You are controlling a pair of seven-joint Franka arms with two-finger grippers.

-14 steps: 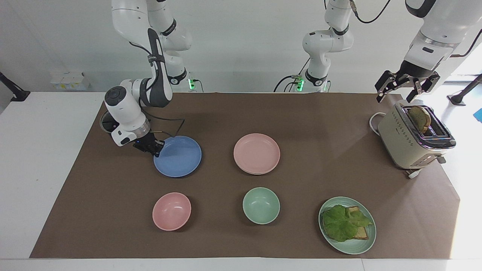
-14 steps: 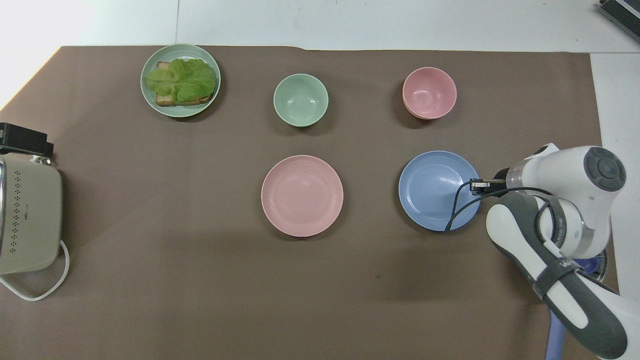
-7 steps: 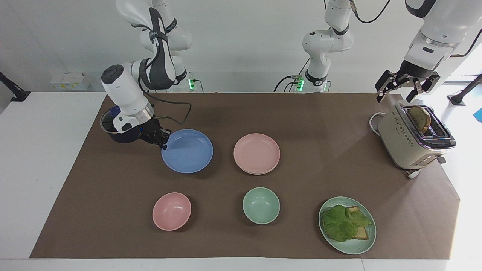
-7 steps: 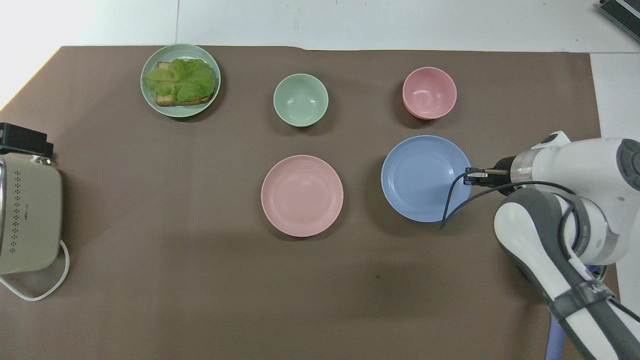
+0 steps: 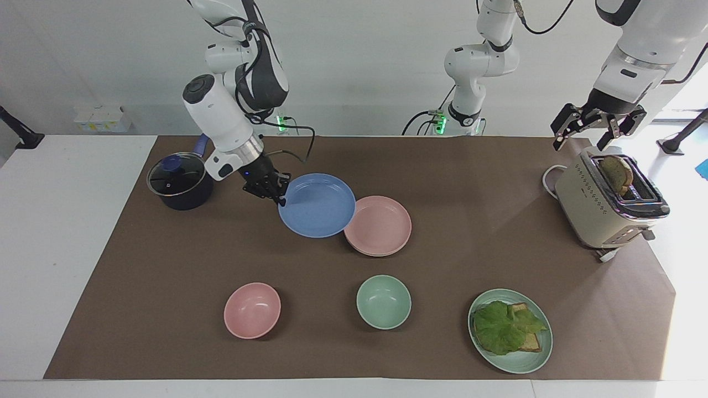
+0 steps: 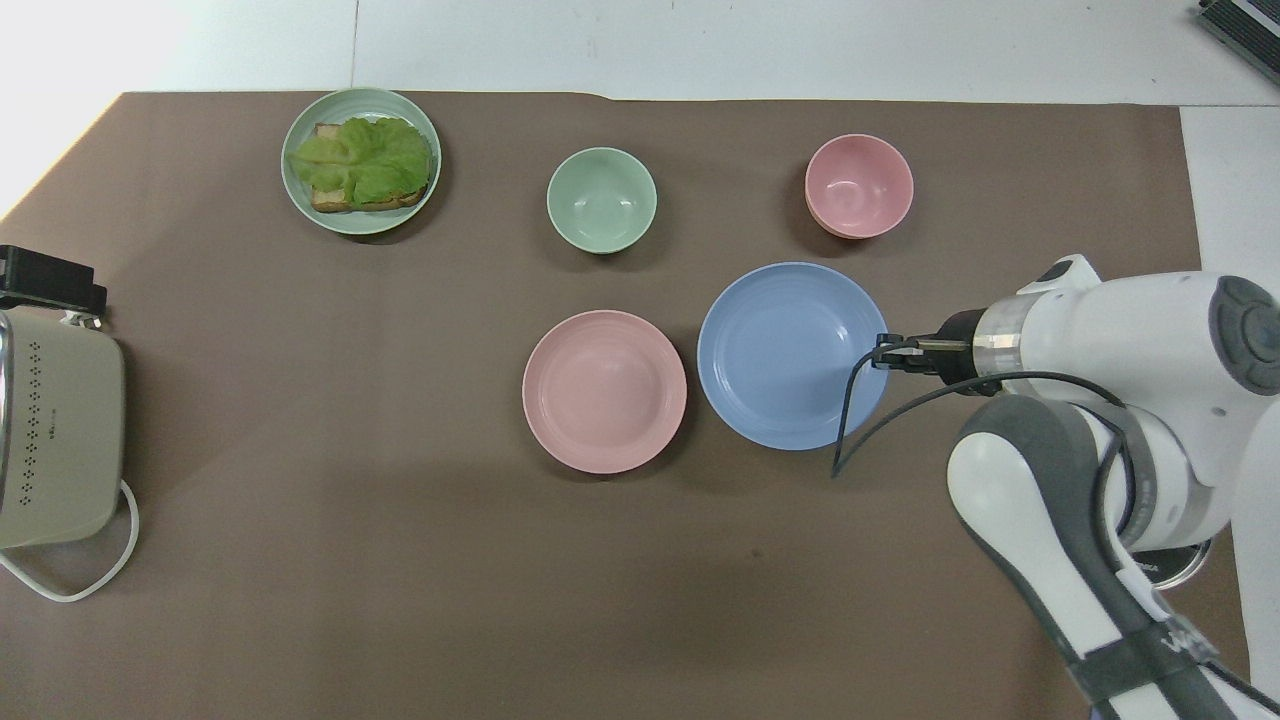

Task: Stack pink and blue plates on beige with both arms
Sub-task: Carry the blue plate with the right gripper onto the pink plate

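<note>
Blue plate hung pinched by its rim in my right gripper, overlapping the pink plate at its ten o'clock; my left gripper waited spread above the toaster.

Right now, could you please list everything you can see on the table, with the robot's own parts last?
blue plate: one, blue, held up beside the pink plate.
pink plate: one, pink, mid-table.
pink bowl: one, pink, farther out.
green bowl: one, green, farther out.
green plate: one, green, holding toast and lettuce.
toaster: one, cream, left arm's end.
pot: one, dark, lidded, right arm's end.
right gripper: shut on the blue plate's rim.
left gripper: open, over the toaster, waiting.
</note>
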